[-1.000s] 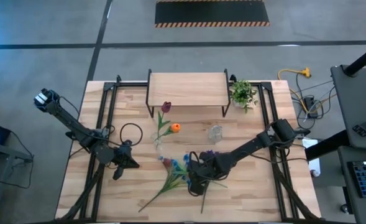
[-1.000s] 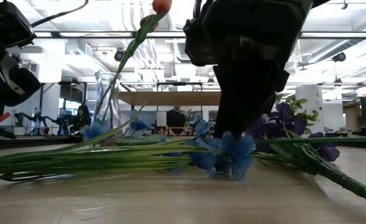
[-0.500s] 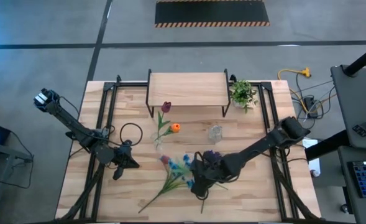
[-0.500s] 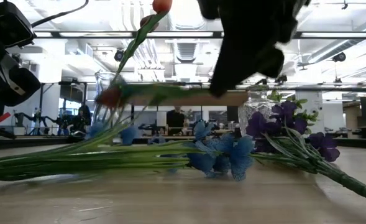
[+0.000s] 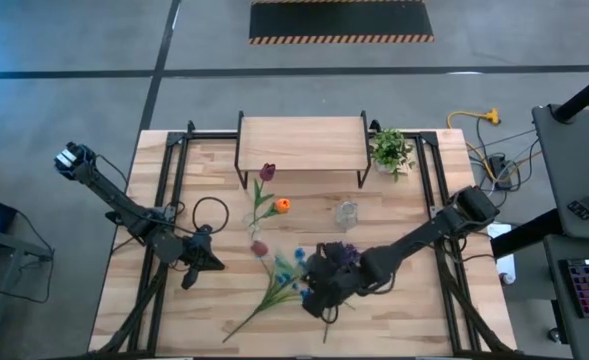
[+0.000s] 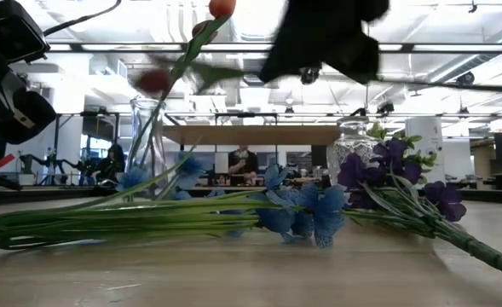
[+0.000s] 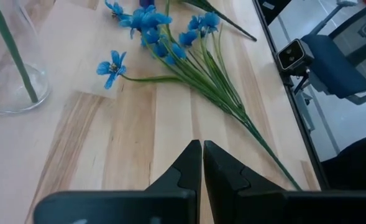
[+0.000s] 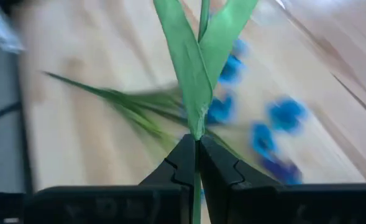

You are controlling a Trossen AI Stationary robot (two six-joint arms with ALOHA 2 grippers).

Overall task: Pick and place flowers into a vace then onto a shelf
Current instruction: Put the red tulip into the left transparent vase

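My right gripper hangs above the flower pile near the table's near middle, shut on a dark red tulip whose blurred bloom is in the air. A clear glass vase holds another red tulip and an orange bud. The blue spray and the purple bunch lie flat on the table. The wood-topped shelf stands at the far edge. My left gripper waits shut, left of the pile. My right gripper pinches the tulip's green stem between its two fingers, just below a pair of long leaves. The tulip is lifted clear of the table and lies about level, with its bloom pointing toward the vase.
A second cut-glass jar stands right of the vase. A small potted plant sits by the shelf's right end. A black cable loop lies on the left. Black rails run along both table sides.
My right gripper has risen from the flower pile, carrying the red tulip up with it. The tulip has come off the table, its bloom rising from vase-base height to near the vase's rim level and drifting toward the vase. The blue and purple flowers stay on the table.
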